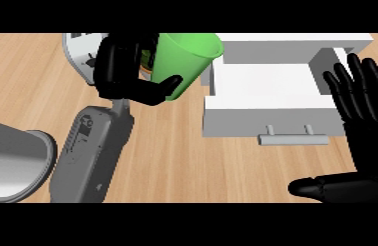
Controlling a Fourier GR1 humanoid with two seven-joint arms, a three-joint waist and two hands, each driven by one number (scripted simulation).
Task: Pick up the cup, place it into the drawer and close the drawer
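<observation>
- Green cup (188, 60), head view: held by left hand (118, 70) in upper-left part of view, off the counter (184, 160).
- Left-hand fingers (111, 55) curl round cup's left side and the thumb (159, 90) crosses its narrow end from below, so the hand is clasping the cup.
- Cup is tilted: narrow end sits at the thumb, wide mouth points up and right, away from fingertips.
- White drawer (266, 85) is pulled open, just right of the thumb tip; cup's rim is near the drawer's back-left corner. Can't tell if they touch.
- Drawer handle (293, 138), a grey bar, is on the front face, below and right of the thumb, well apart from it.
- Right hand (362, 125) shows at view's right edge, fingers straight & spread, pointing up, holding nothing; fingertips overlap drawer's right side in view.
- Grey left forearm (92, 150) runs from the fingers' wrist down to lower-left.
- Grey round vessel (22, 160) is at the left edge, beside the forearm, well below the fingers.
- White-grey object (77, 47) is partly hidden behind left-hand fingers; can't tell what it is.
</observation>
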